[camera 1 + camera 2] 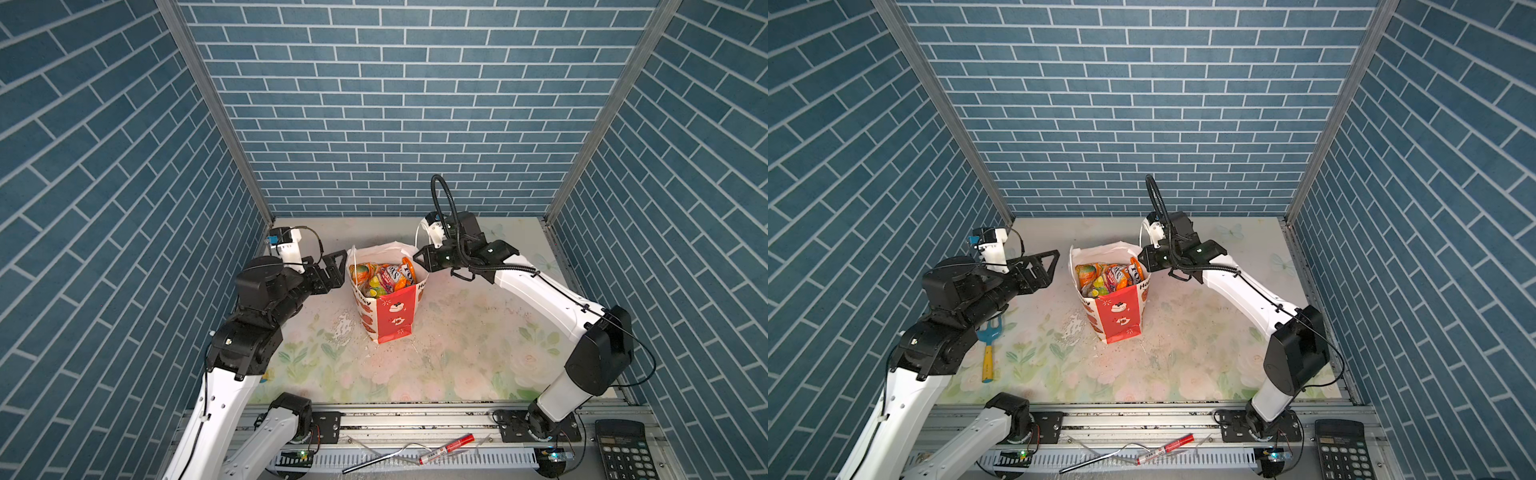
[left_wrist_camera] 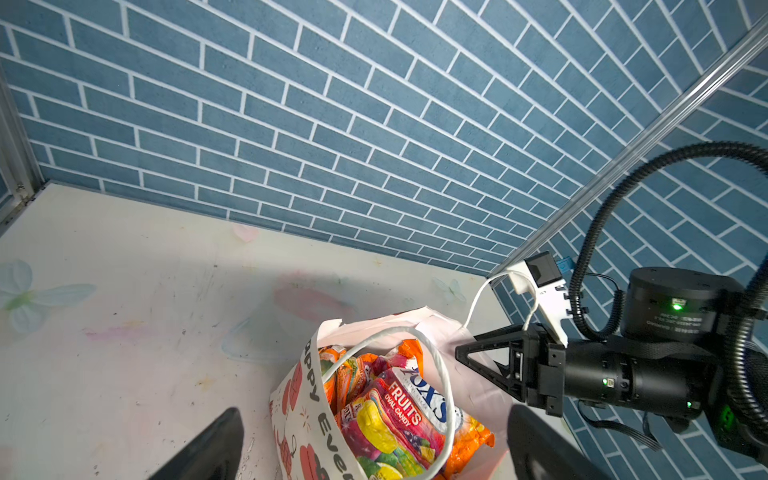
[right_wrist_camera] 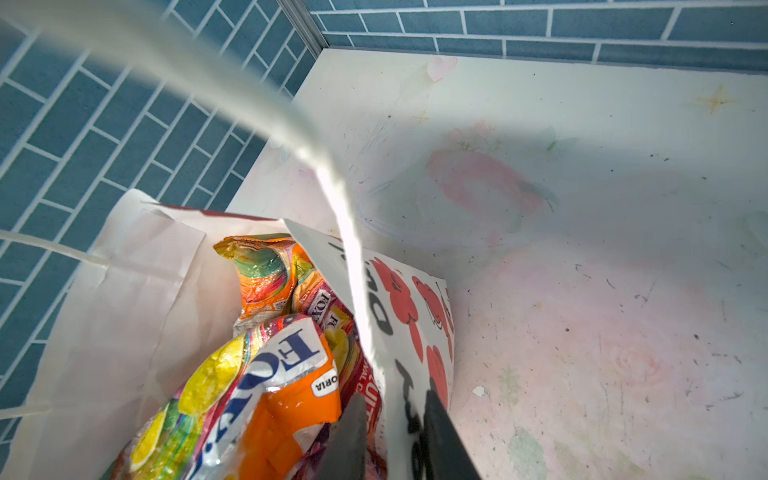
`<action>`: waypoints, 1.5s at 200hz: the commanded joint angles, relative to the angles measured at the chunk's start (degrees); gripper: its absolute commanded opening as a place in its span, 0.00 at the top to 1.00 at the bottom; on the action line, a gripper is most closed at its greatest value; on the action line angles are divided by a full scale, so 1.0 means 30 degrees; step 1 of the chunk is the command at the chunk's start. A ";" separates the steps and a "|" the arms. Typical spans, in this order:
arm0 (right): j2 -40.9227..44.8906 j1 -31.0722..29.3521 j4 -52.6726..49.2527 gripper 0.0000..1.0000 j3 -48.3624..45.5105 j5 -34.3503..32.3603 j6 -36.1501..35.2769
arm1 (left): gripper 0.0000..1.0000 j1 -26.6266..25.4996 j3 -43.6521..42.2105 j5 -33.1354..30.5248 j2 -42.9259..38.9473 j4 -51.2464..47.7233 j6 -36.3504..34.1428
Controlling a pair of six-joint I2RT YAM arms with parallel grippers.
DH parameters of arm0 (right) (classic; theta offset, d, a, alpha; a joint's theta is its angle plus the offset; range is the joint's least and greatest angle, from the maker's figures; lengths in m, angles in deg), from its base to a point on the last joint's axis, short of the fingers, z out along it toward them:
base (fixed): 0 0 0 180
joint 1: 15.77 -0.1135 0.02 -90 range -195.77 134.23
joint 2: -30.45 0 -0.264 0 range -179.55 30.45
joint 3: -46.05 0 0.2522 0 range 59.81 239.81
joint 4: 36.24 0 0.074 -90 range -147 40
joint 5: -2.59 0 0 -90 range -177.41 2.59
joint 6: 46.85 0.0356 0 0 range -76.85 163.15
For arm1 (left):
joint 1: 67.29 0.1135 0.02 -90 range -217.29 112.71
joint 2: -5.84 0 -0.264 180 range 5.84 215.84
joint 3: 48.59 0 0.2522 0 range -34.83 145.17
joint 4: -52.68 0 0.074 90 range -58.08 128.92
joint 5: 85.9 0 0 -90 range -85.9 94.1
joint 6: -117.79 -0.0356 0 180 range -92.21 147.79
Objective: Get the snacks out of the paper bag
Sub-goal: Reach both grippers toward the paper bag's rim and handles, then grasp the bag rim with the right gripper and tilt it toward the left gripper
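Bag [image 1: 397, 316]: stands upright mid-table [image 1: 457, 353], mouth open, between the two grippers.
Right gripper [image 3: 394, 395]: at the bag's right rim, one finger inside by the snacks and one outside. The white wall sits in the narrow gap between them; I cannot tell whether it is pinched.
Left gripper [image 1: 334, 270]: spread wide, just beside the bag's left rim, not touching.
Snacks [image 1: 384, 276]: inside the bag, piled near the rim.
Snack texture: crinkly glossy packets, mostly orange, with fruit prints.
Bag make: boxy paper, red side, white printed faces, creased rim.
Handle [image 2: 440, 374]: white cord, looped over the snacks.
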 commanded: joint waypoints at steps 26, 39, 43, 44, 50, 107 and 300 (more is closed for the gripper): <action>-0.0377 -0.0131 -0.0310 1.00 0.0983 -0.0854 -0.0190 | 0.00 -0.0061 0.0131 0.1677 0.1066 0.1038 0.0074; -0.0447 -0.0132 -0.0391 1.00 0.1113 -0.1214 -0.0194 | 0.00 -0.0050 0.0102 0.1843 0.1267 0.1167 0.0100; -0.0462 -0.0124 -0.0434 1.00 0.1178 -0.1357 -0.0208 | 0.00 -0.0060 0.0102 0.1888 0.1335 0.1198 0.0080; -0.0448 -0.0120 -0.0457 1.00 0.1190 -0.1407 -0.0209 | 0.00 -0.0061 0.0102 0.1892 0.1329 0.1202 0.0077; -0.0458 -0.0138 -0.0503 1.00 0.1273 -0.1676 -0.0209 | 0.00 -0.0076 0.0073 0.1882 0.1411 0.1260 -0.0064; -0.0617 -0.0082 -0.2329 1.00 0.2968 -0.5608 -0.1062 | 0.00 -0.1250 0.0334 -0.0748 0.1913 0.0659 -0.1523; -0.0121 0.2286 -0.4991 1.00 0.6589 -1.5026 -0.5341 | 0.03 -0.6497 0.6518 0.0417 0.9140 0.2576 -0.1837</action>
